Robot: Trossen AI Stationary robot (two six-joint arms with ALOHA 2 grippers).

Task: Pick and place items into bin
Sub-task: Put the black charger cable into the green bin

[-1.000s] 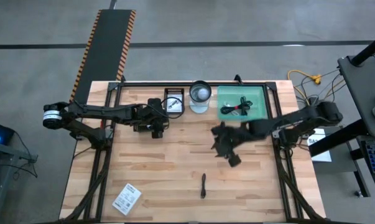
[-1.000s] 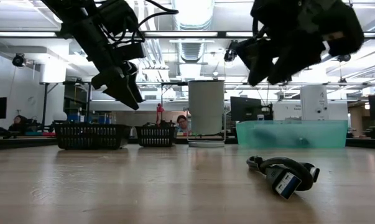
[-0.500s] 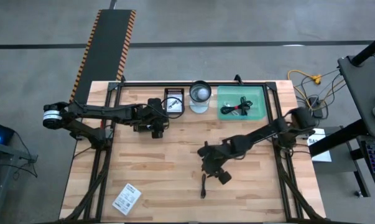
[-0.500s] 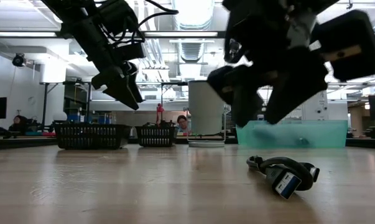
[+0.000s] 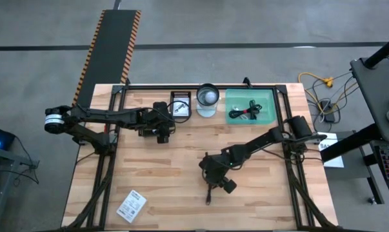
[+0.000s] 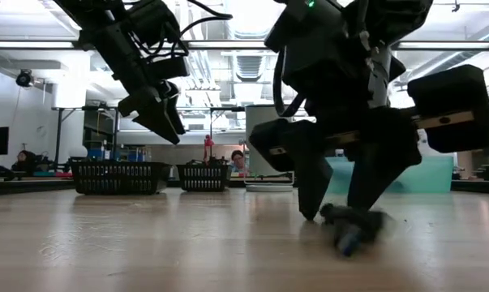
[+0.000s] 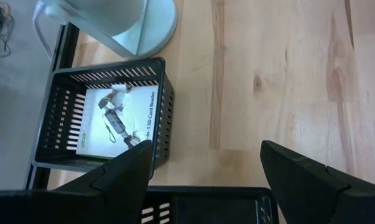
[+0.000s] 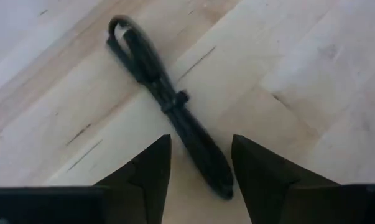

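A thin black cable [image 8: 167, 98], folded into a long bundle, lies flat on the wooden table near its front middle [image 5: 209, 195]. My right gripper [image 8: 201, 138] is open and low over one end of the bundle, with a finger on each side of it, and its fingertips are close to the tabletop [image 6: 337, 212]. My left gripper [image 5: 161, 133] hangs open in the air at the back left, near a black slotted basket [image 7: 165, 112]. The teal bin [image 5: 231, 96] stands at the back right and holds another black cable [image 5: 249, 108]. My right gripper comes slanting down from the table's far right. One finger [image 8: 151, 163] stands on each side of the cable's end [image 8: 207, 163], which lies on the table. I cannot tell whether the fingers touch it.
A white printed packet [image 5: 131, 206] lies at the near left corner. The black basket holds a white card [image 7: 119, 118]. A grey round stand [image 5: 207, 98] sits between the basket and the bin. Black frame rails [image 5: 110, 174] run along the table's sides.
My right gripper has swung from in front of the bin toward the table's near edge and leftward. It has come down and tipped steeper, until its fingers stand over the cable's end.
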